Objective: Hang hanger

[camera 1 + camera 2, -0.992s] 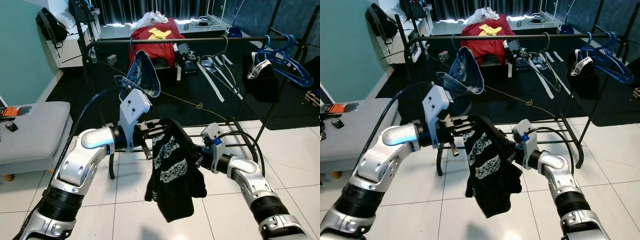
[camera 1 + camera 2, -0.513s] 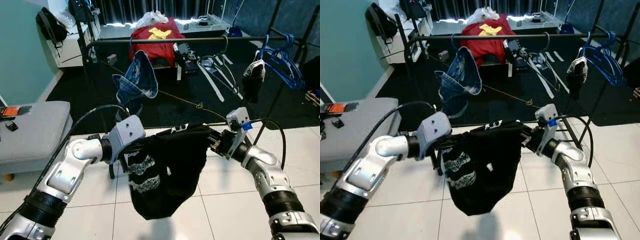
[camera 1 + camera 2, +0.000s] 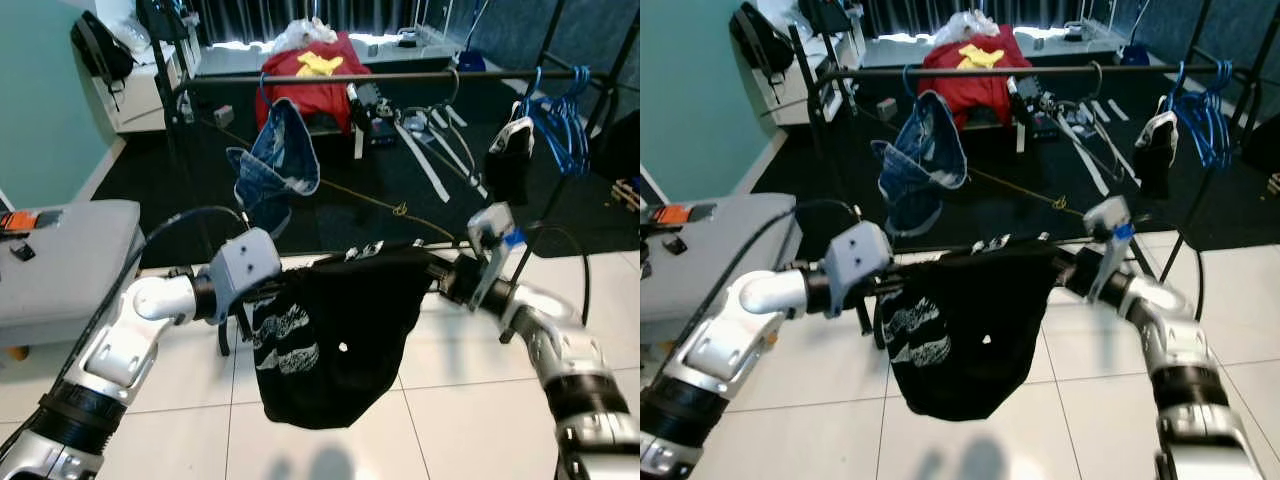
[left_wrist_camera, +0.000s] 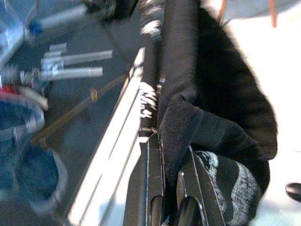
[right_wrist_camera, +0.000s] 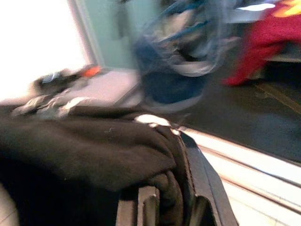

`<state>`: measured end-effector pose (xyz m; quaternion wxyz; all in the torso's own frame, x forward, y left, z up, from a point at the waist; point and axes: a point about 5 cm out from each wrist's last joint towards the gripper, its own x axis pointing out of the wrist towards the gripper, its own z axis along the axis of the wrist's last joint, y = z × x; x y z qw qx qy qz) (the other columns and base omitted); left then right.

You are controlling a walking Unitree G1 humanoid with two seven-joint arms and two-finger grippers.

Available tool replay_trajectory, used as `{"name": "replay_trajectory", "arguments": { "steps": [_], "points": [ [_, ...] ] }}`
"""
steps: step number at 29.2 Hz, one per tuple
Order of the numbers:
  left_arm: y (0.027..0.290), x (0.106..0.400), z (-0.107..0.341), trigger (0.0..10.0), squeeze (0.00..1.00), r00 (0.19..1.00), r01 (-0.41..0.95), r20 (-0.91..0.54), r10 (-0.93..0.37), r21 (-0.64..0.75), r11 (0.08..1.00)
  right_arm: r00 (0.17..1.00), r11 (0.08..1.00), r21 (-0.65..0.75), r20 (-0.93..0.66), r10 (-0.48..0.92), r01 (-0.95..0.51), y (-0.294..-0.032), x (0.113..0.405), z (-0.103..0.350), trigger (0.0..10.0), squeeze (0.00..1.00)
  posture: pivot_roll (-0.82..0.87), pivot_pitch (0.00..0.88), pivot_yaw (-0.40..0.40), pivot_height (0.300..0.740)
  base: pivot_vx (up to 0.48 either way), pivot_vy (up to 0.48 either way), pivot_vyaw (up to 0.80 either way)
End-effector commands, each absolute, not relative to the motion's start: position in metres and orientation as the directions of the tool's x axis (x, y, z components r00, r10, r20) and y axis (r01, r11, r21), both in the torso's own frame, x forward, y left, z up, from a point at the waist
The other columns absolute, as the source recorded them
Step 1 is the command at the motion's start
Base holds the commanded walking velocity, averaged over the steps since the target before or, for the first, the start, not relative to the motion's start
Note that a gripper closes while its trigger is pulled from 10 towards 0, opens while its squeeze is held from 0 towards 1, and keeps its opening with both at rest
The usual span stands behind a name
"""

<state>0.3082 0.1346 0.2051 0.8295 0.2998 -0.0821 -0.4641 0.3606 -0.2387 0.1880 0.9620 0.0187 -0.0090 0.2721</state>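
Observation:
A black garment (image 3: 335, 320) with white print hangs stretched between my two grippers, low over the tiled floor. My left gripper (image 3: 262, 292) is shut on its left top edge; in the left wrist view the fingers (image 4: 155, 188) pinch folded black cloth (image 4: 211, 94). My right gripper (image 3: 440, 272) is shut on the right top edge, and the right wrist view has the cloth (image 5: 84, 146) bunched between the fingers (image 5: 209, 202). The clothes rack's rail (image 3: 400, 76) runs across behind, with blue hangers (image 3: 560, 115) at its right end.
A denim garment (image 3: 275, 165) hangs at the rail's left part and a dark one (image 3: 508, 160) near the blue hangers. The rack's lower bars (image 3: 1145, 270) stand just behind my arms. A grey bench (image 3: 60, 260) is at the left. A red cloth (image 3: 310, 75) lies beyond the rack.
My grippers have pulled apart, spreading the bunched black garment wide. The right arm has moved right and slightly up over the last half second.

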Motion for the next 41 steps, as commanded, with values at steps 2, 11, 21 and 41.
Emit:
{"name": "replay_trajectory", "arguments": {
  "steps": [2, 11, 21, 41],
  "points": [
    [0.16, 0.307, 0.19, 0.0, 0.0, 0.581, 0.746, -0.244, -0.777, 0.541, 0.388, 0.953, 0.956, 0.095, 0.151, 0.263, -0.279, -0.282, 0.361, 0.211, 0.0, 0.0, 0.05, 0.064, 0.042, 0.74, 0.0, 0.0, 0.0],
    [0.13, 0.297, 0.197, 2.6, 0.0, 0.469, 0.809, -0.126, -0.874, 0.459, 0.368, 0.916, 0.898, 0.21, 0.2, 0.347, -0.386, -0.264, 0.36, 0.21, 0.0, 0.0, 0.05, 0.055, 0.035, 0.74, 0.0, 0.0, 0.0],
    [0.12, 0.3, 0.19, 3.9, 0.0, 0.444, 0.817, -0.153, -0.883, 0.474, 0.329, 0.921, 0.89, 0.244, 0.169, 0.352, -0.385, -0.251, 0.363, 0.201, 0.0, 0.0, 0.05, 0.05, 0.042, 0.74, 0.0, 0.0, 0.0],
    [0.13, 0.311, 0.159, 10.0, 0.0, 0.674, 0.738, -0.221, -0.705, 0.161, 0.655, 0.851, 0.861, 0.098, -0.136, 0.508, -0.498, -0.22, 0.367, 0.186, 0.0, 0.0, 0.04, 0.074, 0.028, 0.74, 0.0, 0.0, 0.0]
  ]
}}
